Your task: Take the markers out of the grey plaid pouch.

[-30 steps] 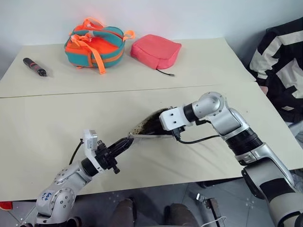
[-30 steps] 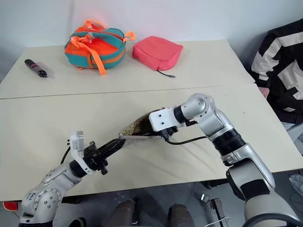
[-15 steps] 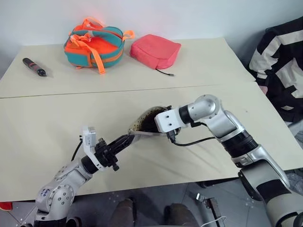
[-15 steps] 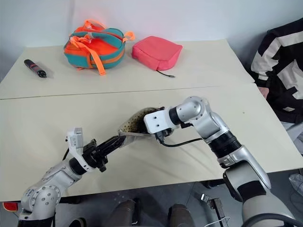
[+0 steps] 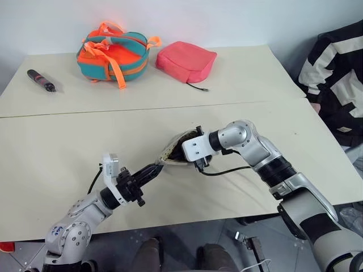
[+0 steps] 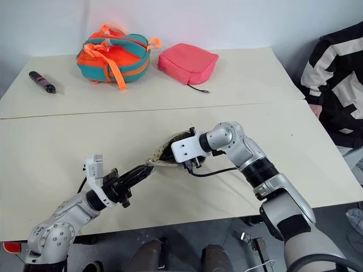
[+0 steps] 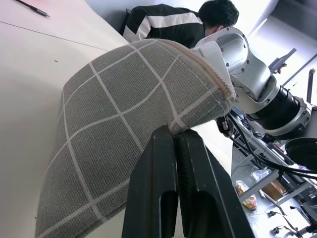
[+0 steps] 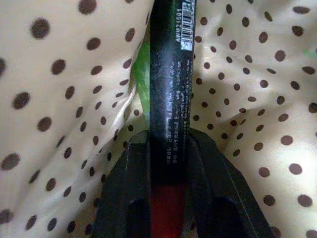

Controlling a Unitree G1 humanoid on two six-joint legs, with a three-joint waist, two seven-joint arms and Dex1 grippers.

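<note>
At the left of our desk (image 5: 51, 147), our left hand (image 5: 152, 171) is pinched together on the near corner of the flat grey plaid fabric pouch with thin white grid lines (image 7: 124, 119), holding its mouth lifted off the surface; the left wrist view shows both black fingers (image 7: 166, 183) pressed side by side against the hem. To the right of that, the pouch (image 5: 177, 152) lies roughly in the middle of the desk with its mouth facing our right arm, and our right hand (image 8: 170, 148) reaches into it. Inside, against the tan dotted lining, the slim dark marker with a red end (image 8: 171, 89) sits between our right fingers (image 8: 131, 178), which appear to be closing on its barrel just above the red end; its long axis runs straight away from the hand, deeper into the pouch. The light green marker (image 8: 142, 82) lies just beside it and partly behind it, roughly parallel. We judge that the coming pull must follow that axis, back out through the mouth, and the right hand is plainly the nearer one. The dark marker carries a white barcode label reading something like "AWM21501"; the fine print along the barrel is too small to read.
</note>
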